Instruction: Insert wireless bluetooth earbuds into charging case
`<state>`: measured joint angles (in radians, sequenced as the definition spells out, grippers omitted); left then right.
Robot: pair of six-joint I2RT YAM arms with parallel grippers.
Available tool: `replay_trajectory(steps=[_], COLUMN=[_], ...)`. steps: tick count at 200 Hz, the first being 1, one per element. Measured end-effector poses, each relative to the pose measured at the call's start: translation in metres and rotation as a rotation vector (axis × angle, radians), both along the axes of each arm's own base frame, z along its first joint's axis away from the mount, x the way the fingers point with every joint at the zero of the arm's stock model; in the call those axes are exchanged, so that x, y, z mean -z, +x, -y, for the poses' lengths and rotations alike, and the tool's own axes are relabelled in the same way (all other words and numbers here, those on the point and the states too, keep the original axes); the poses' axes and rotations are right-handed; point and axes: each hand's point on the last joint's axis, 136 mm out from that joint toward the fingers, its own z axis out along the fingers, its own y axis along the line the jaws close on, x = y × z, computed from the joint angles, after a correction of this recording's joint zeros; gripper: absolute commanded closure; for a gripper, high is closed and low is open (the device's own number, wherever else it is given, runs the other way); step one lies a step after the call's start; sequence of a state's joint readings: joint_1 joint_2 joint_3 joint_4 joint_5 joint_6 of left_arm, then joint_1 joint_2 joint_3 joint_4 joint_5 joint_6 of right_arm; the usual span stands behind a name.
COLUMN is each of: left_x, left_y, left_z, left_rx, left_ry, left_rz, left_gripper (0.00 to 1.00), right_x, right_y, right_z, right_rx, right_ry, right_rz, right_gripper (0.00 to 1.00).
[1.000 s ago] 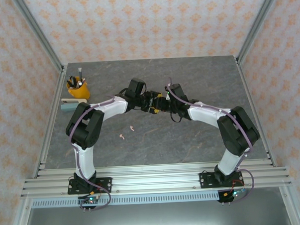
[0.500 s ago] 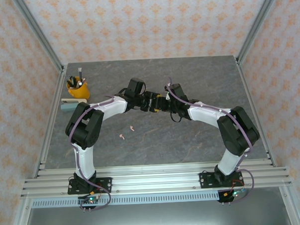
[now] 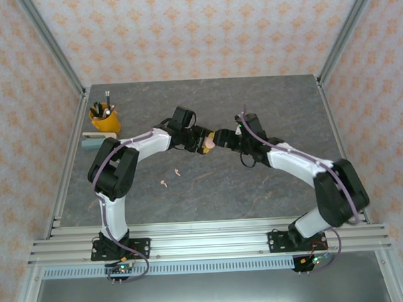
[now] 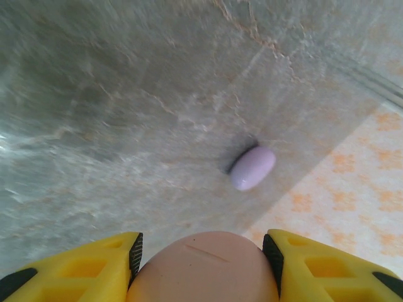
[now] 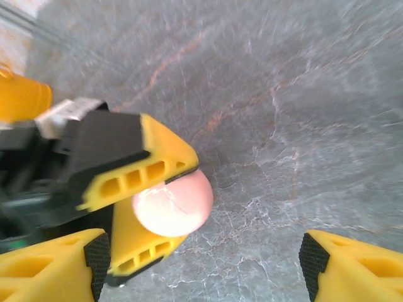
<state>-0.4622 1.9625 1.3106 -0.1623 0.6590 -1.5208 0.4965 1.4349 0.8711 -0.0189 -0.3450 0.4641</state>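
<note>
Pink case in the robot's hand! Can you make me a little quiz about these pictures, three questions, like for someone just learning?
1. True or false: the left gripper is clamped on the pink case.
2. Pick one: the other case, lying loose beyond it, is A green, B lilac, C blue.
3. Fill in the gap: the right gripper has its jaws ____.
Key: 1 true; 2 B; 3 open.
</note>
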Motion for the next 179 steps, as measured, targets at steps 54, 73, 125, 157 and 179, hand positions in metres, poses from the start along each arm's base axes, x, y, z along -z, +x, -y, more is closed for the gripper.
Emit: replay_trajectory(steps=[54, 73, 125, 157, 179], left_x=[-0.023, -0.026, -0.003, 0.015, 0.018], left_y=[0.023, 0.03, 0.035, 0.023, 0.015], left_z=[-0.039, -0.058, -0.08, -0.074, -0.073], left_rx=[0.141, 0.191, 0.398, 0.522, 0.565], left_ry=[0.385, 0.544, 1.037, 1.259, 1.381], left_rz=[0.202, 0.259, 0.322, 0.332, 0.336], left_gripper=[0.79, 0.8, 0.8, 0.8, 0.8], right_x=[-0.016, -0.005, -0.001, -0.005, -0.012], right_y=[-0.029, -0.037, -0.045, -0.049, -0.052], right_z=[0.051, 0.06, 0.068, 0.071, 0.074], right_rx=[0.135, 0.167, 0.2, 0.206, 0.212], right_ry=[-0.007, -0.028, -0.035, -0.037, -0.034], right_rz=[0.028, -0.01, -0.042, -0.037, -0.021], right_gripper=[0.18, 0.18, 0.18, 0.18, 0.18])
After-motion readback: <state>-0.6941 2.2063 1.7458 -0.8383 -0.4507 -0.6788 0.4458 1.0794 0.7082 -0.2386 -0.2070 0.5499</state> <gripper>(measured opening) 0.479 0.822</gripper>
